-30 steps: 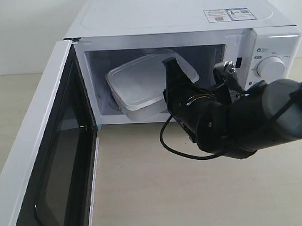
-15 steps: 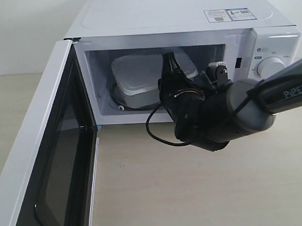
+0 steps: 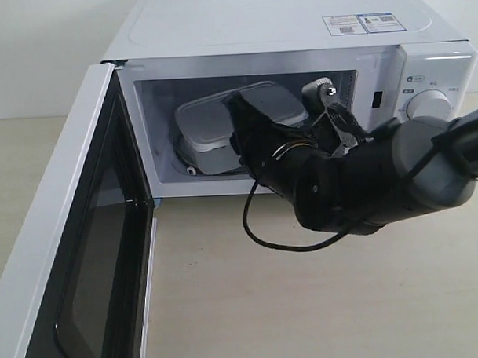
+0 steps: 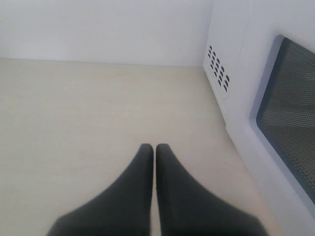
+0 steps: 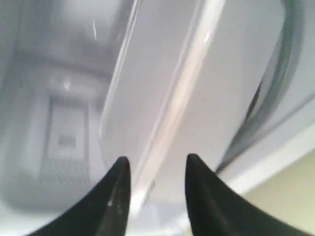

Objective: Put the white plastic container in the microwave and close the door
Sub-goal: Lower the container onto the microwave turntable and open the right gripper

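White lidded plastic container (image 3: 205, 121) sits tilted inside microwave (image 3: 281, 24); door (image 3: 100, 254) wide open.

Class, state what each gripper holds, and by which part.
Nothing is held. The right gripper stands open at the rim of the white plastic container; the left gripper is shut, empty.

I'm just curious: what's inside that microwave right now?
The white plastic container lies inside the microwave, the right gripper at its rim. The arm hides the container's near edge and floor.
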Robot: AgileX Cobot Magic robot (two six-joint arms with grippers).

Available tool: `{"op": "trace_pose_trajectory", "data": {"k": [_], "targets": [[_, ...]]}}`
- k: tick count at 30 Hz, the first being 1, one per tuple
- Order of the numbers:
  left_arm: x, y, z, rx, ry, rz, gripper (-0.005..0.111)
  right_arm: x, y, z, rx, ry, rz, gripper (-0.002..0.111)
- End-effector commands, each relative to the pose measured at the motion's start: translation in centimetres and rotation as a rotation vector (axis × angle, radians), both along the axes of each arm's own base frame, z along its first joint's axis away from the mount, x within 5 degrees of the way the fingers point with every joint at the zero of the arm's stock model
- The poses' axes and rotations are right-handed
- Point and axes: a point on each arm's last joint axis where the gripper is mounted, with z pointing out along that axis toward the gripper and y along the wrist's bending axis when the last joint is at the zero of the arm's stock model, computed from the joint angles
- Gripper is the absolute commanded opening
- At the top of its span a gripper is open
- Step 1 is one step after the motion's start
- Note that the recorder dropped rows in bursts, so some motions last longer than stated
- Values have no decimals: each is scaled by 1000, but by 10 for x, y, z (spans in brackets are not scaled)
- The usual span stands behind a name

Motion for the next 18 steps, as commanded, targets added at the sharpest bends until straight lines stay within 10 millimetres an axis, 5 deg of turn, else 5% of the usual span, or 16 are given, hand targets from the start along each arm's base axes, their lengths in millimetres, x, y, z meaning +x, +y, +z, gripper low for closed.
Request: {"op": "trace_pose_trajectory", "data": {"k": [1, 2, 7, 18], "targets": [[0, 0, 0, 8, -6, 3, 4, -10, 7, 4, -270, -56, 254, 7], [0, 0, 0, 8, -6, 3, 4, -11, 11, 4, -333, -93, 321, 0], [0, 0, 0, 8, -6, 3, 4, -10, 18, 0, -531, -173, 471, 0], [0, 0, 0, 8, -6, 3, 4, 34, 26, -26, -571, -155, 378, 0]]}}
